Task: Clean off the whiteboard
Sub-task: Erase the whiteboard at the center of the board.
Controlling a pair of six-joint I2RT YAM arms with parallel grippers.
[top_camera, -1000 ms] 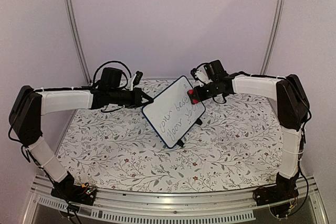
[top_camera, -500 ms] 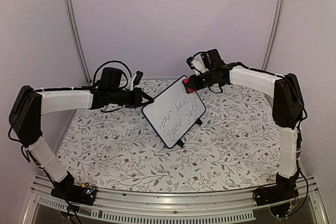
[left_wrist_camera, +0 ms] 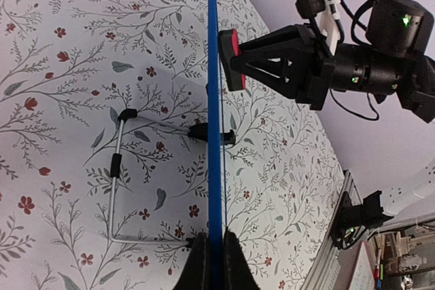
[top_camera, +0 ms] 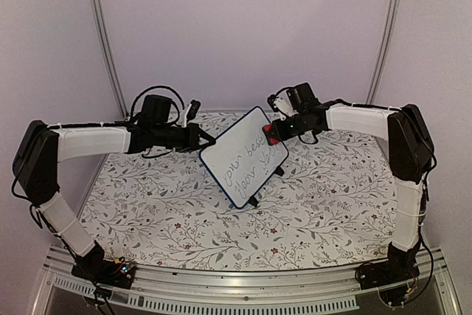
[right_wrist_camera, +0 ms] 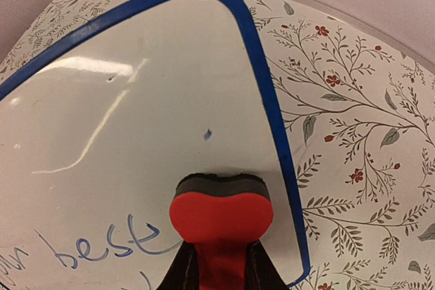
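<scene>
The whiteboard (top_camera: 245, 154) stands tilted on its feet at mid table, with blue handwriting on its lower half and its upper part wiped. My left gripper (top_camera: 205, 140) is shut on its left edge; in the left wrist view the blue frame (left_wrist_camera: 215, 134) runs edge-on between my fingers (left_wrist_camera: 198, 263). My right gripper (top_camera: 276, 135) is shut on a red eraser (right_wrist_camera: 221, 214) with a dark felt face, pressed on the board (right_wrist_camera: 136, 140) near its right edge, just right of the word "best" (right_wrist_camera: 109, 249).
The board's wire stand (left_wrist_camera: 115, 168) and a black foot (left_wrist_camera: 211, 134) rest on the floral tablecloth (top_camera: 324, 197). Metal frame posts (top_camera: 103, 35) rise at the back corners. An aluminium rail (top_camera: 236, 285) runs along the near edge.
My right gripper lifted the eraser to the board's top corner half a second ago, then came back down to the right part of the board. The left arm and the board have not moved.
</scene>
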